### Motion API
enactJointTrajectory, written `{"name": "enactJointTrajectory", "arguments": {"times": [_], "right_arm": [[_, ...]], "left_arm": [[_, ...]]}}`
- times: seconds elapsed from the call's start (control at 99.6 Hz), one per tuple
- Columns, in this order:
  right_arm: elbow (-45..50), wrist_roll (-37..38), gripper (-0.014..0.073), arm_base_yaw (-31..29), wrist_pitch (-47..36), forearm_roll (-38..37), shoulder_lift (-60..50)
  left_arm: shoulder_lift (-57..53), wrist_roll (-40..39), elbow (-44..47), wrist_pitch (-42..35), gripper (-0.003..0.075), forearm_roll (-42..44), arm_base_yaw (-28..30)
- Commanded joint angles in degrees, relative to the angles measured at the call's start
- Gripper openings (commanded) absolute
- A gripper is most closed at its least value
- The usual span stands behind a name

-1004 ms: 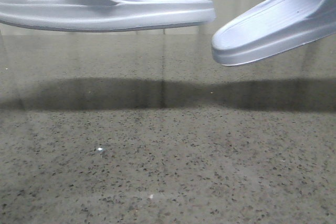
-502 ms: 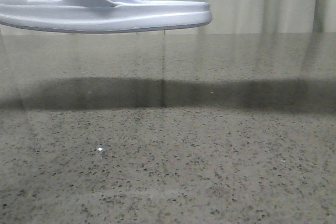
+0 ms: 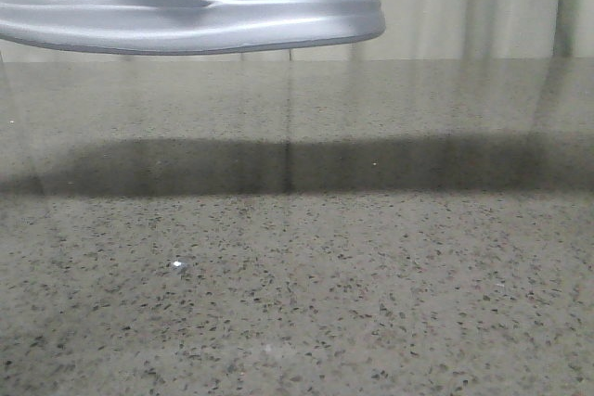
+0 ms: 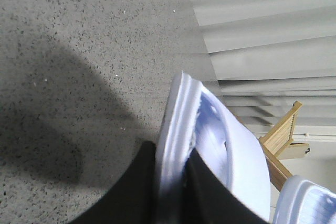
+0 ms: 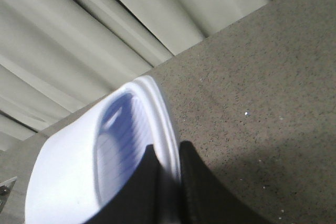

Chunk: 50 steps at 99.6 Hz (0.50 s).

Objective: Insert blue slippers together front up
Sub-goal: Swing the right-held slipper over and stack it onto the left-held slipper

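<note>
Slipper (image 3: pixel 186 11) held level in the air above the speckled table (image 3: pixel 297 275), at upper left of the front view, left pincer (image 4: pixel 170 182) pinching its sole edge. Second slipper (image 5: pixel 100 156) out of the front view; right pincer (image 5: pixel 168 182) clamps its rim, also above the table. White curtain (image 3: pixel 445 2) behind.

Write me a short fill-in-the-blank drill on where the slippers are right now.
1. In the front view, only ____ slipper shows.
2. The left tool is shut on a slipper's ____.
3. In the front view, the slipper hangs above the ____, not touching it.
4. The right tool also grips a ____.

Missing words: one; sole edge; table; slipper
</note>
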Motion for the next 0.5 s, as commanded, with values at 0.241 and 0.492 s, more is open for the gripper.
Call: {"name": "enactJointTrajectory", "arguments": {"times": [0.241,0.492], "right_arm": [[3.3,-4.8,-0.0107,-0.1,-8.9,8.1,2.9],[7.9,-5.6,-0.0107,-0.1,-11.4,11.3,2.9]], "left_arm": [[-0.9,-0.3,-1.5,3.8,0.0016,-5.0,0.3],[-0.9,-0.3,-1.5,4.3,0.0016,-5.2,0.3]]}}
